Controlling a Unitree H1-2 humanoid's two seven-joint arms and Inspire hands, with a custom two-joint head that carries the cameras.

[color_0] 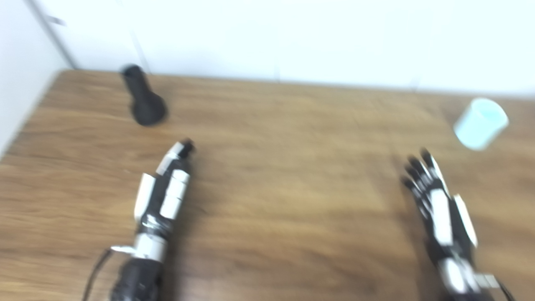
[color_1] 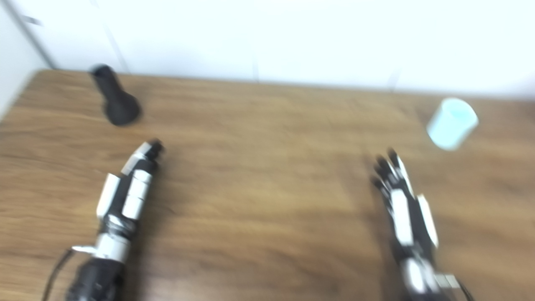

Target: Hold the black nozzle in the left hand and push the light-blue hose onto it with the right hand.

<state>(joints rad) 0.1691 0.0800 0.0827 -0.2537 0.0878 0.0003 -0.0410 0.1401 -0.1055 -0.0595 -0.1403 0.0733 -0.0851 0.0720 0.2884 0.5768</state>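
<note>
Nothing of the task looked done yet. The black nozzle point(color_0: 143, 100) stood on the wooden table point(color_0: 292, 167) at the far left, close to the far edge, untouched and upright on its wider end. The light-blue hose point(color_0: 480, 123), a short tube piece, lay at the far right, well apart from the nozzle, with the width of the table between them.

The left hand point(color_0: 165, 192) was held over the table on the near side of the nozzle, fingers stretched out and pointing toward it, holding nothing. The right hand point(color_0: 436, 205) was held over the table on the near side of the hose, fingers straight and slightly spread, also empty. Both pictures were blurred, so finer detail could not be read.

All of it seemed left to do: gripping the nozzle, gripping the hose, bringing the 2 together and pushing the hose on
</note>
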